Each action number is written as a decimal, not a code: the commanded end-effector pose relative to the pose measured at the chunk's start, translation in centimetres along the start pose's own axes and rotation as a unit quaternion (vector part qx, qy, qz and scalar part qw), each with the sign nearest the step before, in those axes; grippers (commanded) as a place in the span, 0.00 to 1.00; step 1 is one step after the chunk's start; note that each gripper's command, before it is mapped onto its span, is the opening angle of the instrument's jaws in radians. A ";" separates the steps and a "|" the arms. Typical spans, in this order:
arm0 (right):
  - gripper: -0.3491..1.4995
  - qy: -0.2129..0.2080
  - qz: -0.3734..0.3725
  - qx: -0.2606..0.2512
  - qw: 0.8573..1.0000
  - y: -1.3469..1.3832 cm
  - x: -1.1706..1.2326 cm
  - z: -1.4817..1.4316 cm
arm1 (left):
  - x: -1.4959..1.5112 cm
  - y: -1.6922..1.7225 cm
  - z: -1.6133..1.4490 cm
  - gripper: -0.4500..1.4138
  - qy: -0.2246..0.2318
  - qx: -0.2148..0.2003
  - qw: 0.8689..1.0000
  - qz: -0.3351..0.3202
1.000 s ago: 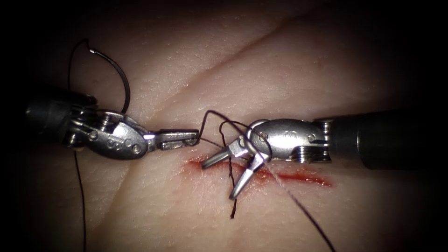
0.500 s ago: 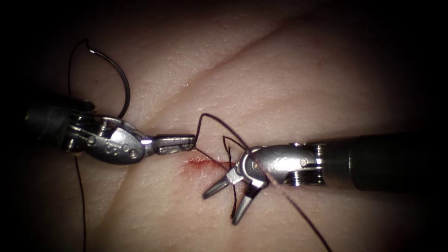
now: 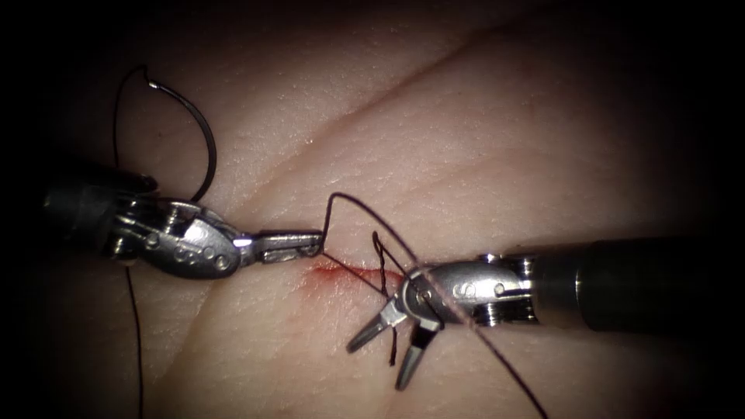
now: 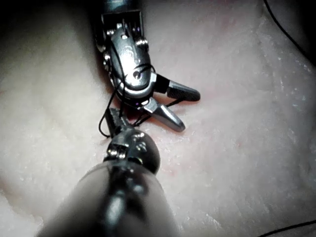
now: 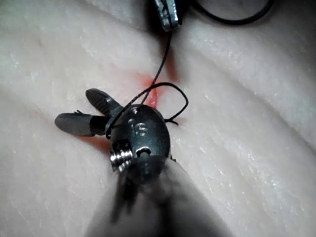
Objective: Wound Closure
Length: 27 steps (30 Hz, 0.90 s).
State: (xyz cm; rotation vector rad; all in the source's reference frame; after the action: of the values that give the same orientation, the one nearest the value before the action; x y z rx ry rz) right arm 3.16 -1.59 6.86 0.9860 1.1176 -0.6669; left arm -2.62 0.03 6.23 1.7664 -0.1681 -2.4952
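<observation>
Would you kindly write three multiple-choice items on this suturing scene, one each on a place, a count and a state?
1. Where is the needle?
A. in the right tool
B. lying on the tissue left of the cut
C. through the cut

2. How many tools have shut jaws?
A. none
B. one
C. two

3. How are the right tool's jaws?
A. open, holding nothing
B. shut on thread
C. shut on tissue

Answers:
1 B: it lies free on the tissue, above the left tool.
2 B: the left one alone, shut on the thread.
3 A: they are spread over the skin just below the cut.
</observation>
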 end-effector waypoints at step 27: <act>0.00 0.020 0.007 -0.007 1.000 0.31 0.15 -0.40 | 0.30 1.10 0.15 0.00 -0.032 -0.031 0.999 0.015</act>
State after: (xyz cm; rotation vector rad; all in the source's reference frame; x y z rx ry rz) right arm 3.24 -1.06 6.72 0.9998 1.1481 -0.6259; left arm -2.82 -1.09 6.08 1.6477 -0.1183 -2.5076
